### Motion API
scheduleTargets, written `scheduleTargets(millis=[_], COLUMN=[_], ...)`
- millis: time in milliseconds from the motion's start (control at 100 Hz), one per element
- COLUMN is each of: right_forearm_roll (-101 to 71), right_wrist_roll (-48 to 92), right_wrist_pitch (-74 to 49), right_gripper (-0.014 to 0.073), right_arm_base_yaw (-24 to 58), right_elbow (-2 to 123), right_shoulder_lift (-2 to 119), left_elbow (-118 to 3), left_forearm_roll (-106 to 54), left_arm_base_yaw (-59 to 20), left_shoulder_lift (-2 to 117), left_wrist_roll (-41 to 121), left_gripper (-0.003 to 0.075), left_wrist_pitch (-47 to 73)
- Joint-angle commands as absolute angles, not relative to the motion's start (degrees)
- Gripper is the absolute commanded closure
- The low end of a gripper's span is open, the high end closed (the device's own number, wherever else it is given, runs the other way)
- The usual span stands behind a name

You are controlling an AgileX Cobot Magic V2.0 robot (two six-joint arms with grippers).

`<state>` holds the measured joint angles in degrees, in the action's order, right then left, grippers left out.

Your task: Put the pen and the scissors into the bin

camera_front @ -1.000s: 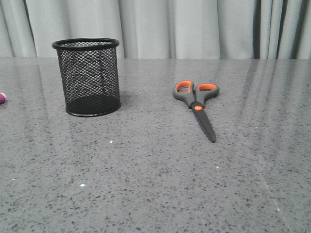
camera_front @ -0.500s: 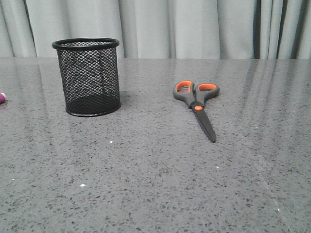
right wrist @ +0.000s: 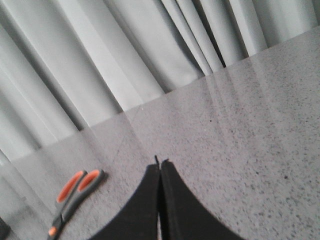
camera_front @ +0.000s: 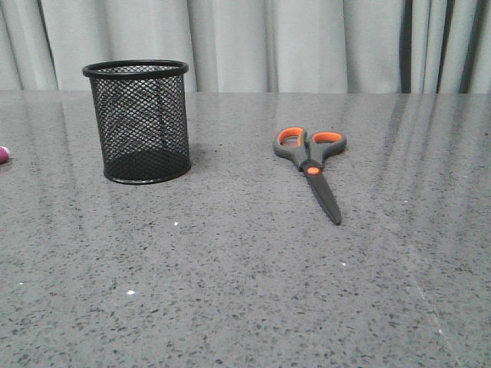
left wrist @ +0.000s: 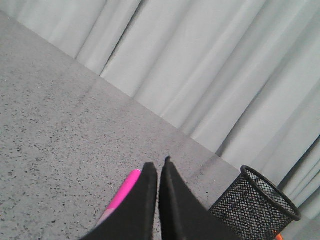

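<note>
The black mesh bin [camera_front: 142, 121] stands upright at the table's left. The scissors [camera_front: 311, 165] lie flat to its right, orange-lined handles away from me, blades toward me. Only a tip of the magenta pen [camera_front: 3, 155] shows at the front view's left edge. In the left wrist view the pen [left wrist: 122, 194] lies on the table just beside my left gripper [left wrist: 158, 169], which is shut with nothing in it; the bin [left wrist: 255, 205] is off to its other side. My right gripper [right wrist: 160, 166] is shut and empty, with the scissors [right wrist: 72, 194] lying apart from it. Neither gripper appears in the front view.
A grey speckled table [camera_front: 245, 291] runs back to a pale pleated curtain [camera_front: 307, 42] along its far edge. No other objects are in view.
</note>
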<state>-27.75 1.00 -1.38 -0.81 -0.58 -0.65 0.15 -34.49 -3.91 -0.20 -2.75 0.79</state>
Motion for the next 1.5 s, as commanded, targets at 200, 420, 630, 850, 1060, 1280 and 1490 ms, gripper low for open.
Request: scheduleTargets(millis=[200,420,630,850,1060,1280,1490], right_forearm_roll=[-28.68,-25.52,-23.12,-23.12,-23.12,-23.12,-23.12], right_wrist_roll=[1.81,2.38,2.73,4.81,6.44,6.78,6.78], right_wrist_pitch=[-3.84,-14.96,-28.85,-32.45,-32.5,-32.39,-32.39], right_gripper=[0.0661,0.0662,0.0662,0.0661,0.0506,0.0158,0.0161], right_arm_base_yaw=[-1.08,-1.08,-1.08,-1.08,-1.08,-1.08,-1.08], right_elbow=[6.06,16.42,28.29,34.61,35.63,35.71,35.71], right_shoulder_lift=[2.25,16.95,32.74,40.81,41.77,41.77,41.77], left_elbow=[-7.56,-21.59,-34.59,-39.74,-40.08,-40.08,-40.43], left_forearm_roll=[-33.61,-17.17,-11.28,-11.39,-11.58,-12.09,-12.08], left_arm_base_yaw=[-3.86,-3.86,-3.86,-3.86,-3.86,-3.86,-3.98], left_shoulder_lift=[2.18,15.5,28.82,36.57,38.55,39.03,40.08], left_wrist_roll=[-3.16,-3.02,3.12,3.12,4.71,5.87,7.54], left_gripper=[0.0742,0.0742,0.0742,0.0741,0.0719,0.0443,0.0365], left_wrist_pitch=[4.26,16.68,30.31,34.94,34.7,34.92,35.81])
